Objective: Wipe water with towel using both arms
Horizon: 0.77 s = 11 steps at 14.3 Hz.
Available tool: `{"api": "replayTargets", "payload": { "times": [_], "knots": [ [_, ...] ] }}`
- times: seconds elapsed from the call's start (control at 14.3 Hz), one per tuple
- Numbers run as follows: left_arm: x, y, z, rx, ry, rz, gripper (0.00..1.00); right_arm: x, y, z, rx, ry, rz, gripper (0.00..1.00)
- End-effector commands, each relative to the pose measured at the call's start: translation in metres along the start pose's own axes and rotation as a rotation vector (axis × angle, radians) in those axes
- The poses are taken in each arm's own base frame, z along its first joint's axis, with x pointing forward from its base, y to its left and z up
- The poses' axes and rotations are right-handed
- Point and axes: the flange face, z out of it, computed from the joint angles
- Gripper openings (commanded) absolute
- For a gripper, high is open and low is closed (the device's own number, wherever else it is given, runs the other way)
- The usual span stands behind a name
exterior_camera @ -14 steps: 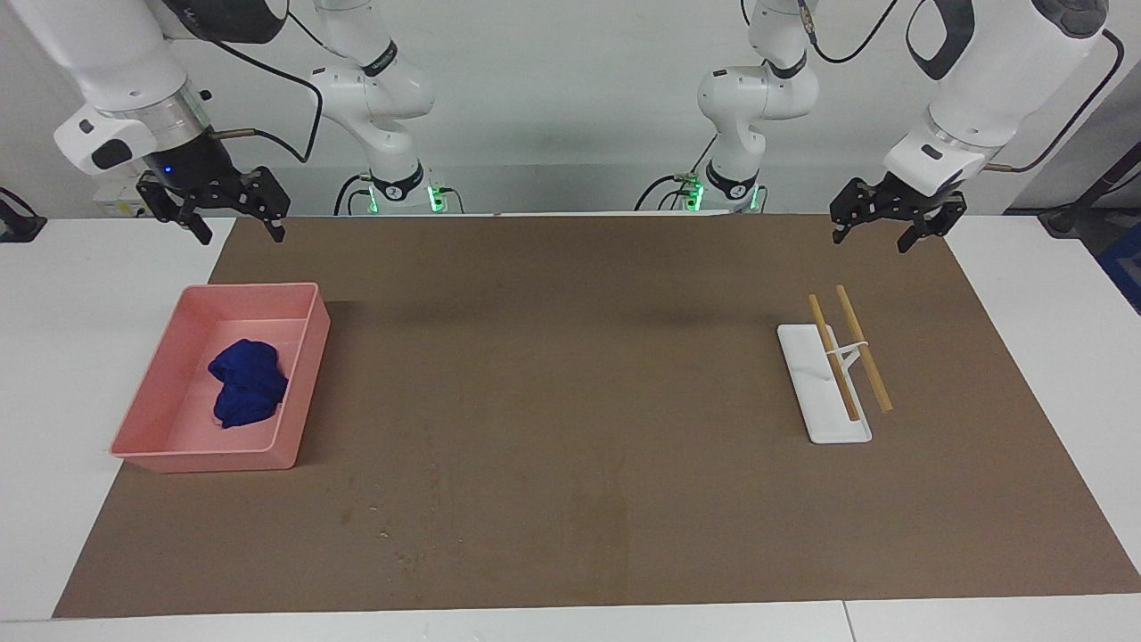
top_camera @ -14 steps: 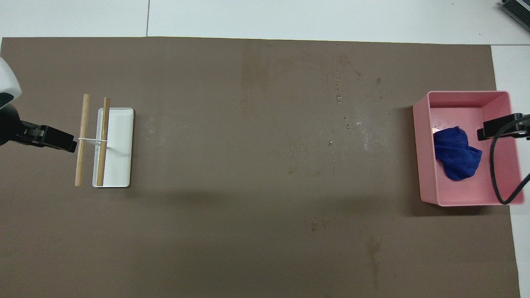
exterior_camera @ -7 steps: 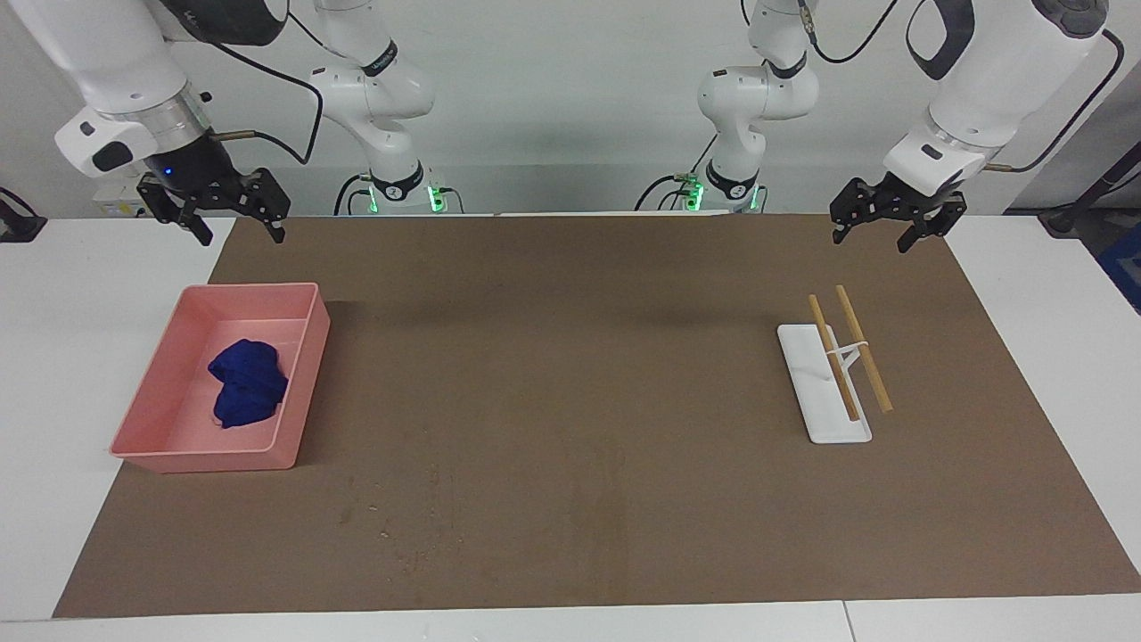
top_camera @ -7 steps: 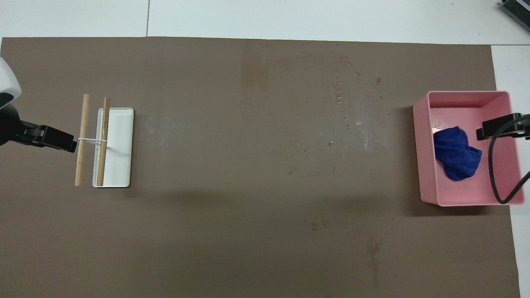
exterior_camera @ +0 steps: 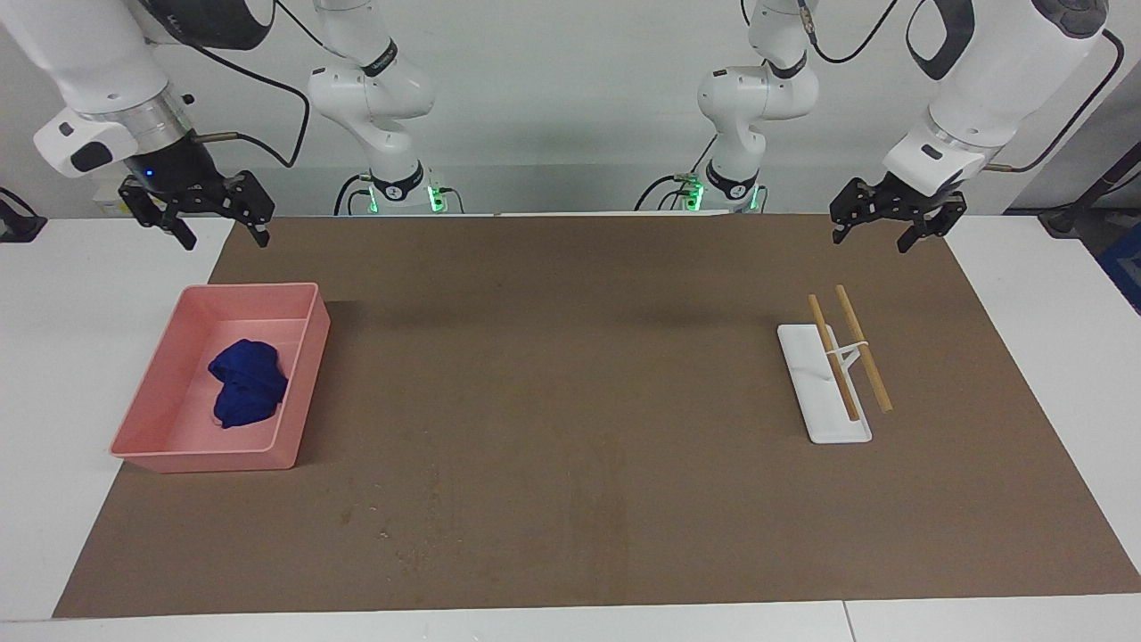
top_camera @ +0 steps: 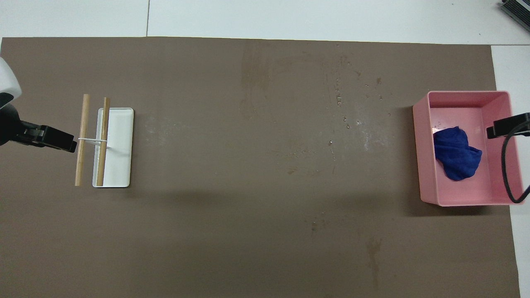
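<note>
The blue towel point(exterior_camera: 248, 382) lies crumpled in a pink bin point(exterior_camera: 309, 357) at the right arm's end of the brown mat; it also shows in the overhead view point(top_camera: 455, 154). The water point(top_camera: 340, 108) is a thin wet streak with tiny shiny droplets on the mat beside the bin, faint in the facing view point(exterior_camera: 385, 533). My right gripper point(exterior_camera: 221, 234) hangs open and empty in the air, over the bin's outer rim in the overhead view point(top_camera: 503, 128). My left gripper point(exterior_camera: 874, 237) hangs open and empty over the mat's other end point(top_camera: 62, 142).
A white tray point(exterior_camera: 820, 419) with two wooden sticks point(exterior_camera: 863, 349) on a small rack stands at the left arm's end point(top_camera: 120, 145). A wider, dry-looking dark stain point(top_camera: 254, 74) marks the mat's middle. The pink bin's rim point(top_camera: 418, 153) stands above the mat.
My right gripper has drifted outward toward the right arm's end of the table, away from over the towel. The left arm, towel and water have not moved.
</note>
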Motion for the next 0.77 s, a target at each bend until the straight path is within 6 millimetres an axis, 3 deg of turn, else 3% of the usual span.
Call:
{"api": "replayTargets", "payload": {
  "times": [0.0, 0.7],
  "knots": [
    [-0.0048, -0.0009, -0.0006, 0.017, -0.01, 0.003, 1.0, -0.0032, -0.0033, 0.0037, 0.024, 0.011, -0.035, 1.0],
    [-0.0048, -0.0009, -0.0006, 0.017, -0.01, 0.003, 1.0, -0.0052, -0.0042, 0.0031, 0.024, 0.002, -0.054, 1.0]
  ]
}}
